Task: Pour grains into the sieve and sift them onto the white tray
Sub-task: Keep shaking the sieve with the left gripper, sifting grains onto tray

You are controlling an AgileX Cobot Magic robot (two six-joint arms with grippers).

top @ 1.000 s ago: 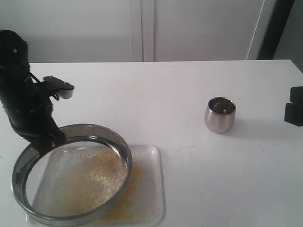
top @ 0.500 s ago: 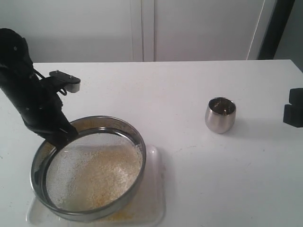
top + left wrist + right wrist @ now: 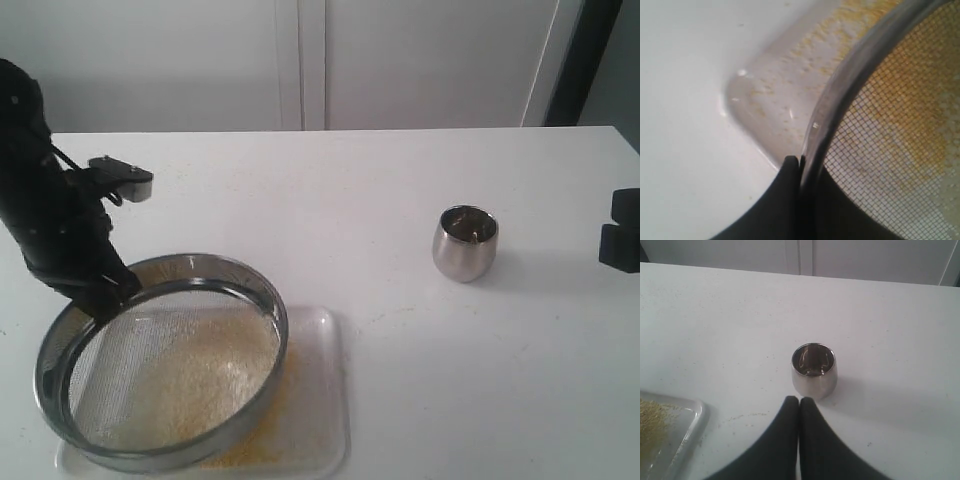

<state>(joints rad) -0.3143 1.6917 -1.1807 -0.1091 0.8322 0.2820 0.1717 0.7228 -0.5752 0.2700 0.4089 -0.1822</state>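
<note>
no readable text, label, brand or number shows on anything, though the views are somewhat blurry.

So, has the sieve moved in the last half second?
Yes. The sieve has swung left over the white tray, farther from the steel cup, which has stayed put.
</note>
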